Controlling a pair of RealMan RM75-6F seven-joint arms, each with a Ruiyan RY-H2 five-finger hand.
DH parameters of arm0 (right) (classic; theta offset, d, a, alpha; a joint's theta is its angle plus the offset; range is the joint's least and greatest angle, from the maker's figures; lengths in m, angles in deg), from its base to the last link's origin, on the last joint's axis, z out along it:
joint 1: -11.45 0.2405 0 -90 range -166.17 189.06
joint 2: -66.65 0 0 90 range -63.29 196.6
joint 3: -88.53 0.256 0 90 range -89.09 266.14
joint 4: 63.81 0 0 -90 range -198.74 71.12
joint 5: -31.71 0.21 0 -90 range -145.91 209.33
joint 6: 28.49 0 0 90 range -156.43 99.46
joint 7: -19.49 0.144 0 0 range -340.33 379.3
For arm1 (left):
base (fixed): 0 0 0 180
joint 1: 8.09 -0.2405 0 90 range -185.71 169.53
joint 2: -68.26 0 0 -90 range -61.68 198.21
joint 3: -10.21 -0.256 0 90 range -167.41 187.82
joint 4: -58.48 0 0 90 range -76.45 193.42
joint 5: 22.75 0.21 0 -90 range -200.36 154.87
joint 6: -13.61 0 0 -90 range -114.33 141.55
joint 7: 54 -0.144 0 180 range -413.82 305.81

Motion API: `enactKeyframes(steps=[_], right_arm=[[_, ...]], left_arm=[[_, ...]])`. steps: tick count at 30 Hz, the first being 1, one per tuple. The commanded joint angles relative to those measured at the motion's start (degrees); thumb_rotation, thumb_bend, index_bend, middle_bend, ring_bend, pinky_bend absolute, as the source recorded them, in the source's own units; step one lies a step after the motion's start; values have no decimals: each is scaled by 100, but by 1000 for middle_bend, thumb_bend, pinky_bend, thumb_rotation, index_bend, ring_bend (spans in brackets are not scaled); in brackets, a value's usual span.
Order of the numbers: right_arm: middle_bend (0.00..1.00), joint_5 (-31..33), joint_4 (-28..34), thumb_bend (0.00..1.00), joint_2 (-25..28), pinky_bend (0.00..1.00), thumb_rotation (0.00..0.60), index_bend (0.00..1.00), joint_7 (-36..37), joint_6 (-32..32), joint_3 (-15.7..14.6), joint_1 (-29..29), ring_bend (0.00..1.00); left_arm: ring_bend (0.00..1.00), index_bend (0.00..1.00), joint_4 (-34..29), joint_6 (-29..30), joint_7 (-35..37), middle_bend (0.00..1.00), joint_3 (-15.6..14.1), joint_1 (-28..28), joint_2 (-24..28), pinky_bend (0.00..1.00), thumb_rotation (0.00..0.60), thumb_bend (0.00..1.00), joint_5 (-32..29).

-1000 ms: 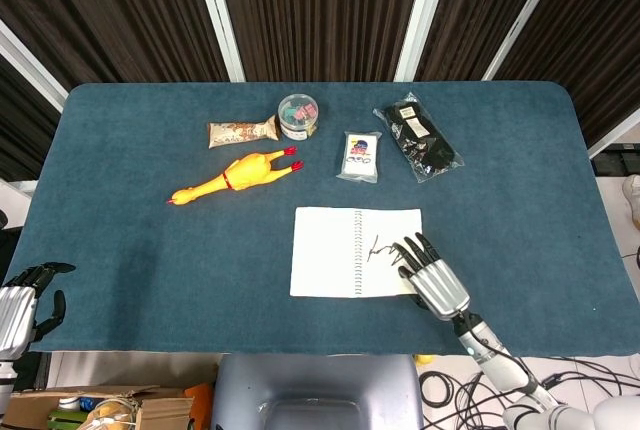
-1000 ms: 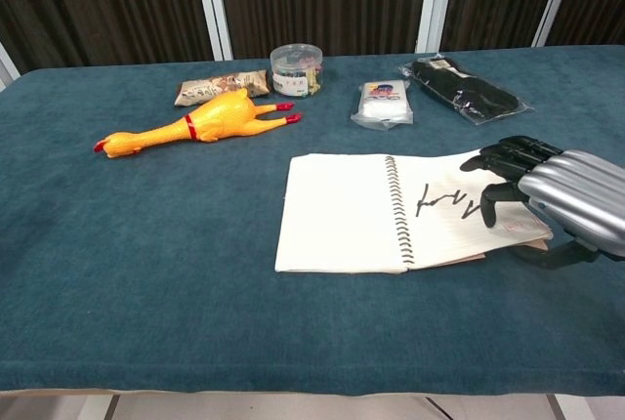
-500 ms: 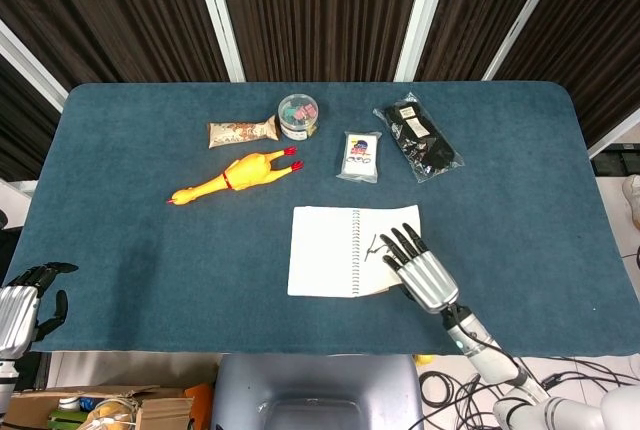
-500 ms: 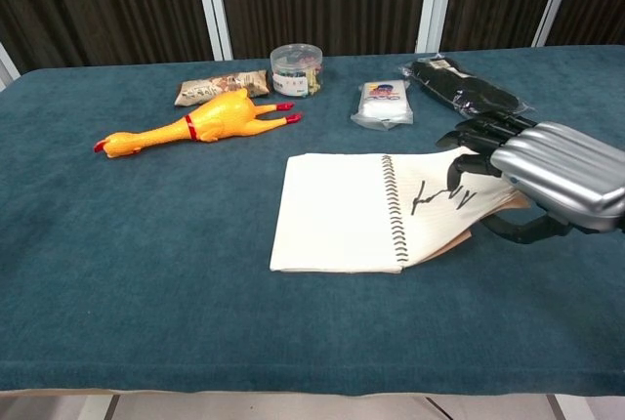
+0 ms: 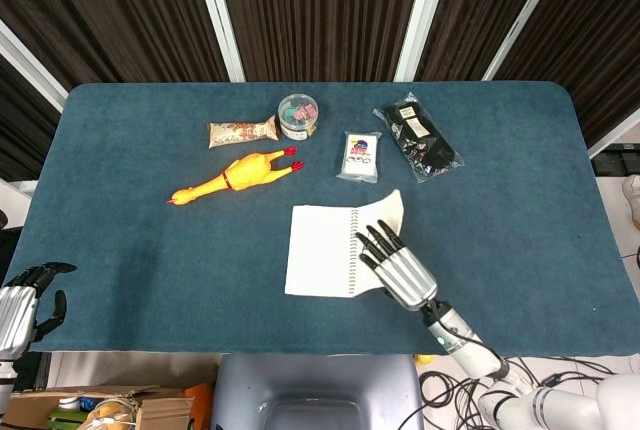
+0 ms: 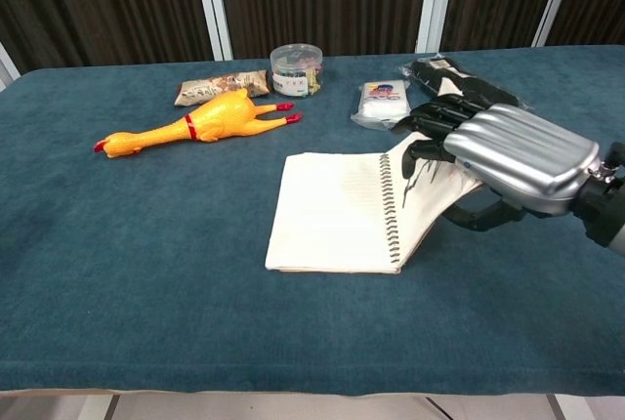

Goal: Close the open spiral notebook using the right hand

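Right hand (image 5: 400,268) fingers (image 6: 437,119) spread, lying along the top of the raised right half of the spiral notebook (image 5: 325,252), thumb looks tucked under it; page held between, tilted up toward the spine; notebook sits near-centre on the desk (image 5: 140,250), left page flat.

Handling, my read: light, paper floppy, bends at the free corner; coil spine acts as hinge; whole book may slide left on the cloth if pushed sideways; better to carry the outer right edge over, not press mid-page.

Around: rubber chicken (image 5: 232,176), snack bar (image 5: 241,131), round tub (image 5: 298,116), white packet (image 5: 360,156), black pouch (image 5: 419,139), all further off; nothing in the sweep path.

Left hand (image 5: 25,302) at the near-left desk edge, fingers loosely apart, holding nothing.
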Motion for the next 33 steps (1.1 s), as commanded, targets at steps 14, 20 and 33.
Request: enactKeyframes(steps=[14,20,33], right_arm=[[118,-123,-645,354,-689,63,600,374,600,-363,79,557,36],[118,-142,-1326,354,-1168,63,600,362,1126,-412,112,782,36],[76,-64,-2971,350,-2151,59,600,193,1898,-587,54,1107,4]], left_arm=[[335,361,12,1,55,361,-3,-1,12,497,600,640,3],[335,361,8,10,74,361,-14,-4,16,497,600,641,25],[335,361,22,-46,-10,361,-16,16,-7,497,600,639,-8]])
